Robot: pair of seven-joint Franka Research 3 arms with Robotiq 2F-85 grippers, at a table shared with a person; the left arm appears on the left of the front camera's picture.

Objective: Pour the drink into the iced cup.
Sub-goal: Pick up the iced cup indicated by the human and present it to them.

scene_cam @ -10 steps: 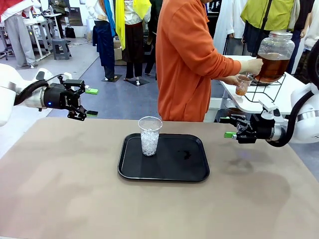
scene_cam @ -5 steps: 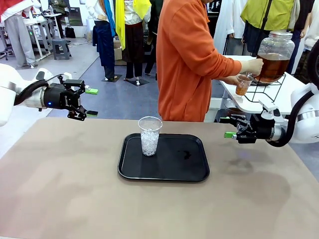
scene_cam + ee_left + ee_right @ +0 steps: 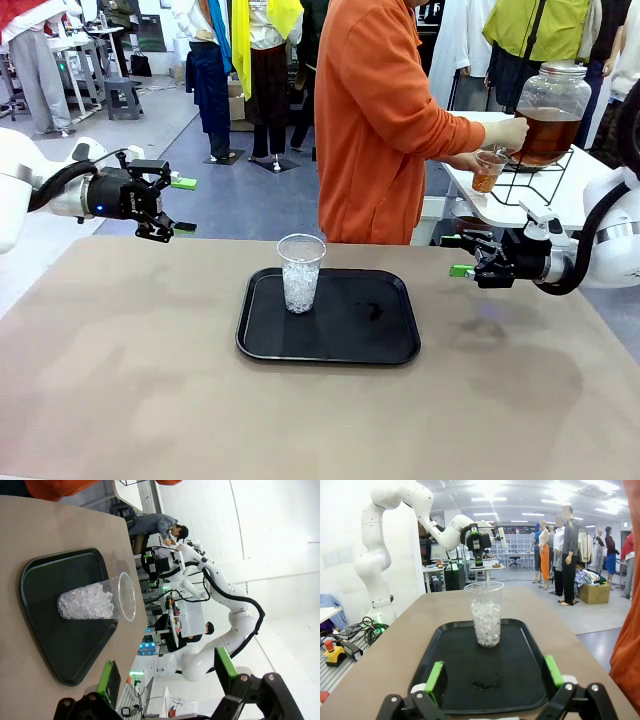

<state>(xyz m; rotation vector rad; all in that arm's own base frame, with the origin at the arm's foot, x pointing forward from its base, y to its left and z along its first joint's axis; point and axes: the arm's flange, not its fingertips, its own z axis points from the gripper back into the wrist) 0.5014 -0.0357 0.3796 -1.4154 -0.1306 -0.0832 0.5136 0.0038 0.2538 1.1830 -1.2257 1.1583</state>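
Note:
A clear plastic iced cup (image 3: 301, 272) full of ice stands upright on the left part of a black tray (image 3: 350, 325); it shows as iced cup (image 3: 97, 602) lying sideways in the left wrist view and as iced cup (image 3: 485, 613) in the right wrist view. Behind the table, a person in an orange top holds a small cup (image 3: 487, 170) under the spigot of a glass dispenser jar (image 3: 551, 112) of amber drink. My left gripper (image 3: 183, 205) hovers open off the table's far left. My right gripper (image 3: 456, 255) hangs open right of the tray.
The dispenser stands on a black wire stand on a white side table (image 3: 570, 190) beyond the far right edge. A small dark wet spot (image 3: 374, 311) marks the tray. The tan tabletop (image 3: 150, 380) spreads wide around the tray.
The amber liquid in the person's small cup has risen a little. Both arms have stayed still.

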